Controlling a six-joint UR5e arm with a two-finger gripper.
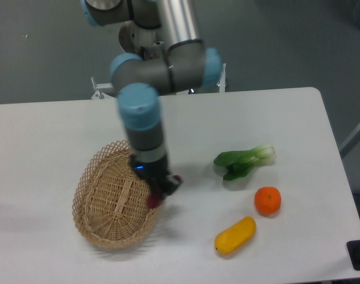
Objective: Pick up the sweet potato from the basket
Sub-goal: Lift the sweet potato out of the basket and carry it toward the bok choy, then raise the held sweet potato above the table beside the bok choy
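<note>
Basket (109,201) left, tool (158,190) w/ sweet potato (153,198) over its right rim

White table (44,130) w/ rounded corner, dull grey floor (275,41) behind, even light.

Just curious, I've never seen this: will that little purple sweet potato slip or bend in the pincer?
Probably stiff: the sweet potato shows no droop in the pincer. It may pivot or slip, since only part of its tapered body seems clamped. Likely light, being small beside the basket.
</note>
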